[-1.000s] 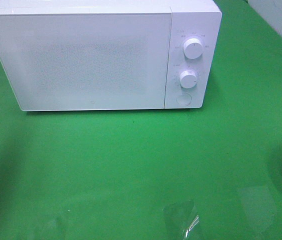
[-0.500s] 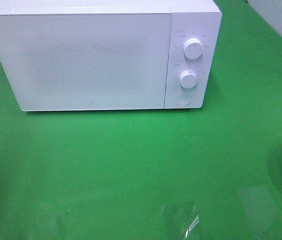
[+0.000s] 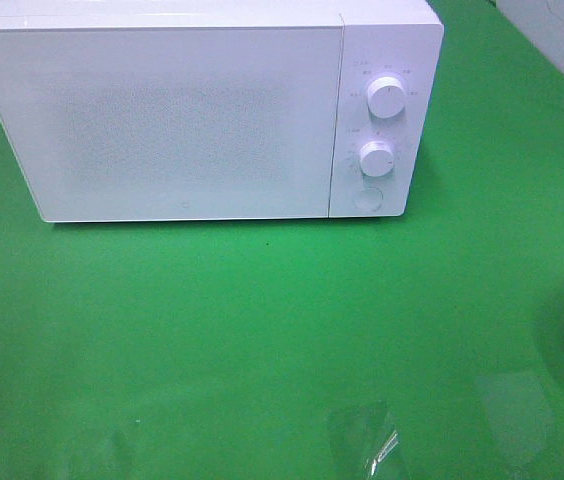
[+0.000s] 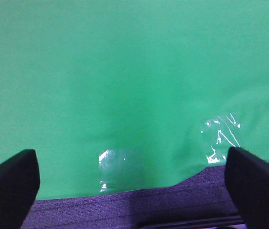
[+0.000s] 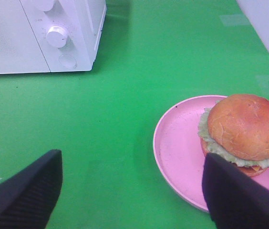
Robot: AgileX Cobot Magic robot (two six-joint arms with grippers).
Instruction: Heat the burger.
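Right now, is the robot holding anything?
No, nothing is held. The left end effector is open over bare green table. The right end effector is open too, and the burger sits untouched on its pink plate.

A white microwave [image 3: 202, 115] stands on the green desk [image 3: 262, 330]; the brown-orange burger [image 5: 246, 133] with pale green lettuce sits on a pink plate [image 5: 177, 148].

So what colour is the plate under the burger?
Pink plate, under the burger; the right wrist view shows it best.
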